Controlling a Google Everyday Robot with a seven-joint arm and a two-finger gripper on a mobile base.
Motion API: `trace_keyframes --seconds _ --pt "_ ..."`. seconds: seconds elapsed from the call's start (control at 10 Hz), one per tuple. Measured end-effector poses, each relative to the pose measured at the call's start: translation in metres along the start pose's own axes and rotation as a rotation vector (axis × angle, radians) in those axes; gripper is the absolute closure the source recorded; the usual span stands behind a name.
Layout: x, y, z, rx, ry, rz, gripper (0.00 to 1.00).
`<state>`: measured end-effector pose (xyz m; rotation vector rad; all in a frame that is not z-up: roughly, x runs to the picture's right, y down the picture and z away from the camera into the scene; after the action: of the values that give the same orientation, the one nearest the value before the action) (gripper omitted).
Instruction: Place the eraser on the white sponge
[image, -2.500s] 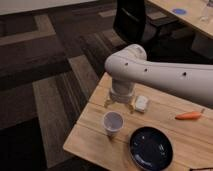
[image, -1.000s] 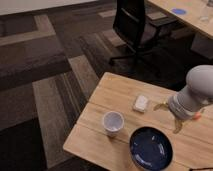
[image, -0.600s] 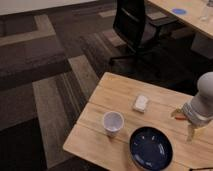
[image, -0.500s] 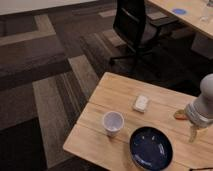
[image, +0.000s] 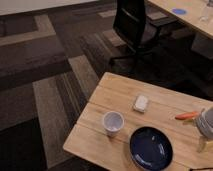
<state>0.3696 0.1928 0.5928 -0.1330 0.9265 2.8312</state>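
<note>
Camera view: a high, oblique look onto a pale wooden plank surface (image: 100, 140) standing on dark striped carpet. The grey, rounded robot arm (image: 207, 122) enters at the right edge. Below it hangs the gripper (image: 203, 145), its yellowish jaws spread wide with nothing seen between them, well above the surface and beside the dark blue round plate (image: 151, 148). The white sponge (image: 141, 103) — a thick off-white rectangular pad with rounded corners — lies near the middle of the surface. It is well apart from the gripper, to the left in the picture and farther from the camera, with its longer side running roughly up the picture. The eraser, a tiny dark and red-orange block, cannot be made out; it may be hidden by the arm. A long orange carrot (image: 187, 115) lies just left of the arm, and a white cup (image: 113, 121) stands upright left of the plate. Judged stage: the eraser is not yet grasped, so the pick comes first — the carry would then run leftward, between carrot and plate, to the sponge.
</note>
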Motion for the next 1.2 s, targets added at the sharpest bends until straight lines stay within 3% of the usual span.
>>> trace_keyframes --seconds 0.8,1.0,1.2 --pt "0.0 0.0 0.001 0.001 0.0 0.0 0.35" --pt "-0.03 -0.022 0.02 0.036 -0.036 -0.018 0.35" --pt "-0.046 -0.037 0.03 0.056 -0.046 -0.022 0.35"
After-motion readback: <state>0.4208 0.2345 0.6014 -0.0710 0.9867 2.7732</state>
